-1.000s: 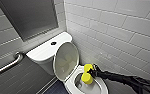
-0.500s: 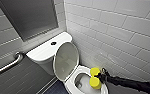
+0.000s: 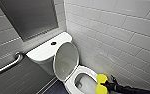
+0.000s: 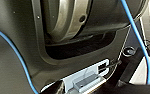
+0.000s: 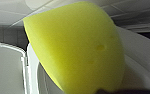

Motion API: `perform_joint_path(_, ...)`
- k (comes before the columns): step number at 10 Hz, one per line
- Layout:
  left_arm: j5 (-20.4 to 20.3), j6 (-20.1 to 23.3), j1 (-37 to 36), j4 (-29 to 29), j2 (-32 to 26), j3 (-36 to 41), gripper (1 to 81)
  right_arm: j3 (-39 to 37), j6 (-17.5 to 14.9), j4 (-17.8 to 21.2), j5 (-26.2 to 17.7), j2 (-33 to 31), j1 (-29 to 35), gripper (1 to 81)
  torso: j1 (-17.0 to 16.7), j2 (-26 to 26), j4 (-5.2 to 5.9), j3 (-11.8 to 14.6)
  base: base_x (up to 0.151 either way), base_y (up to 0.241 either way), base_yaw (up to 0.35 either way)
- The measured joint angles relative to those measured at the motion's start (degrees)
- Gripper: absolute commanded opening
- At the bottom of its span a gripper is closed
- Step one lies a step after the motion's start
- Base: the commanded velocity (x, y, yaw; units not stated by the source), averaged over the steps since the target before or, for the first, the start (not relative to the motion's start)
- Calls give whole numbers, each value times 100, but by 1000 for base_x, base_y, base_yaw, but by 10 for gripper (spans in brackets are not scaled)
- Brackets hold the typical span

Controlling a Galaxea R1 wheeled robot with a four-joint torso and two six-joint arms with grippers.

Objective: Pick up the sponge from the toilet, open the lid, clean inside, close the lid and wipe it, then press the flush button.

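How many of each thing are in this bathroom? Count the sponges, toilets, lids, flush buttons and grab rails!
sponge: 1
toilet: 1
lid: 1
flush button: 1
grab rail: 1
Total: 5

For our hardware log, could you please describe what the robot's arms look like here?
The right arm is slim and matte black in the head view. The left wrist view shows dark grey moulded housing, a dull metal ring, thin blue cables and a small pale connector plate.
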Motion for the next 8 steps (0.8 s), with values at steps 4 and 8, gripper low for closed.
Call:
perform_joint_path(4,-13,2,0,96,27,0,811,923,17,-38,149,-618,-575,10,0,-2,0,0,0,0,0)
perform_joint_path(8,-11,2,-16,223,27,0,811,1587,5,-306,595,-1447,-1435,10,-2,-5,0,0,0,0,0)
